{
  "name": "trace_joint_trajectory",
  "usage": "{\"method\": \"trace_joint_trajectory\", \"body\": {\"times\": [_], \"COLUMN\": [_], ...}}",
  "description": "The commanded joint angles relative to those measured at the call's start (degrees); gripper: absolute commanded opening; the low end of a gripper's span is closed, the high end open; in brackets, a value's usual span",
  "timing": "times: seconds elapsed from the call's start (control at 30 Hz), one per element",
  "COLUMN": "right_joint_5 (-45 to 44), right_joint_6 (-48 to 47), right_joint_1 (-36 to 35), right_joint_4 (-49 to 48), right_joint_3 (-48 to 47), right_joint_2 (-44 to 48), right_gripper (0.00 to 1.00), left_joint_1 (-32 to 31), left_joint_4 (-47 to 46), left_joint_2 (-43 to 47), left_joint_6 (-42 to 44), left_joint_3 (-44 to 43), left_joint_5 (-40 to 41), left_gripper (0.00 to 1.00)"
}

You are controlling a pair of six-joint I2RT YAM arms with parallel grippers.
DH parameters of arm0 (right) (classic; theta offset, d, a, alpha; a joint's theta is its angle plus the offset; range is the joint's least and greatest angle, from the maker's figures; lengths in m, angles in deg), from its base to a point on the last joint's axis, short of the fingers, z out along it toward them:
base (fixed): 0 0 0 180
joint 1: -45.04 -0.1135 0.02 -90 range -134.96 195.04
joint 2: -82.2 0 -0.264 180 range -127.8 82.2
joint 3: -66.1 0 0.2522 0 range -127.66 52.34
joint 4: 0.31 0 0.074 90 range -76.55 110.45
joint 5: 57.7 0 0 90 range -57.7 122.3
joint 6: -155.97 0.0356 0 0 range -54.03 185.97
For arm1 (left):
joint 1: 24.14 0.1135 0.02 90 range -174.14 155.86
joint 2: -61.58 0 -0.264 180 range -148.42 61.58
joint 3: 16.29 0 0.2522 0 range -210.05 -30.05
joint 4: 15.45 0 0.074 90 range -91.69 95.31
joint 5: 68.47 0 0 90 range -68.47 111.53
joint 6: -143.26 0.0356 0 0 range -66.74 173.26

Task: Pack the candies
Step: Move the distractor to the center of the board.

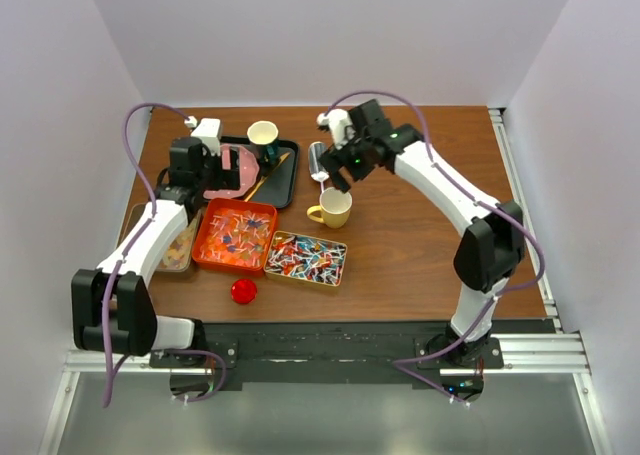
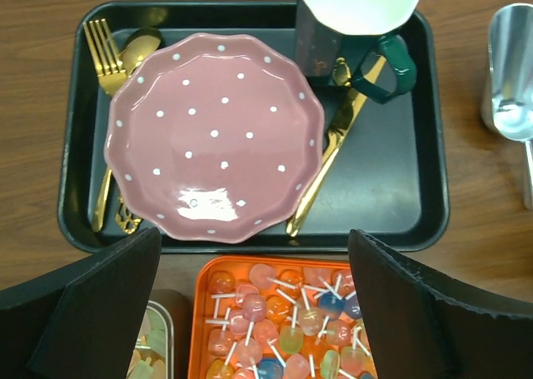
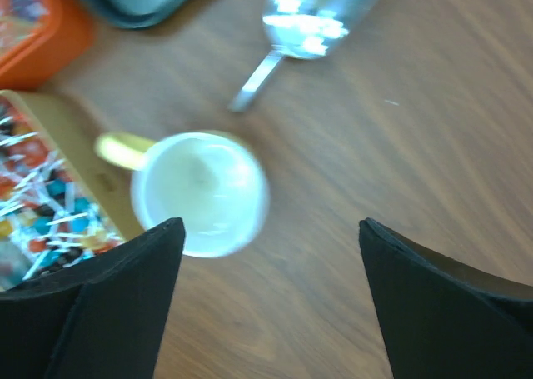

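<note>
Top external view: the candies (image 1: 238, 237) lie in three open containers near the front middle of the table. Stick-mounted pastel ones fill the orange tray (image 1: 203, 243), red, blue, orange and dark ones on white sticks fill the gold tin (image 1: 340, 267) touching its right side, and pale pieces sit in a third tin (image 1: 181, 250) partly hidden under the left arm. None has left its container, so we judge the packing not yet begun.

The left gripper (image 2: 254, 239) hangs with jaws spread wide and empty over the line where the orange tray meets the black tray (image 2: 416, 146). On the black tray sit a dotted pink plate (image 2: 215, 137), a dark mug (image 2: 358, 29) and gold cutlery (image 2: 333, 146). The right gripper (image 3: 272, 229) is likewise released and holds nothing. It hovers above the yellow mug (image 3: 200, 191), with the metal scoop (image 3: 321, 17) just beyond; this wrist view is blurred.

We read the step in hand as the approach to a tool or vessel. The next move probably calls for the right gripper to settle on the scoop's thin handle, which lies low on the wood, or on the mug, while the left arm stays out of the way of the trays. A small red disc (image 1: 243, 291) lies apart, near the front edge.

The surface is a brown wooden tabletop (image 1: 420, 265) with a metal rail (image 1: 560, 353) along its near side. Plain pale walls (image 1: 330, 35) enclose it at the back and on both sides.
</note>
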Motion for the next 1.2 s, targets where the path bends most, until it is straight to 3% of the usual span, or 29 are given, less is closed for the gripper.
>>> {"method": "trace_joint_trajectory", "body": {"times": [0.0,0.17,0.37,0.6,1.17], "right_joint_5": [0.9,0.1,-1.3,-1.0,-2.5], "right_joint_6": [-0.3,0.1,-0.3,-0.8,-1.4], "right_joint_1": [-2.5,-3.1,-3.1,-3.1,-3.2], "right_joint_4": [0.4,0.4,0.1,0.3,0.1], "right_joint_3": [-1.7,-1.8,-1.7,-0.6,0.5], "right_joint_2": [-0.8,-3.2,-5.4,-7.2,-9.0], "right_gripper": [0.82,0.71,0.68,0.56,0.47], "left_joint_1": [0.0,0.0,0.1,0.1,0.0], "left_joint_4": [-0.3,-1.1,-2.1,-2.2,-2.8], "left_joint_2": [2.9,3.7,3.0,2.6,1.6], "left_joint_6": [-1.0,-1.3,-1.7,-1.7,-1.7], "left_joint_3": [0.7,1.5,1.2,1.1,1.4], "left_joint_5": [-3.4,-3.4,-4.6,-5.3,-6.6], "left_gripper": [0.98,0.97,0.97,0.96,0.95]}}
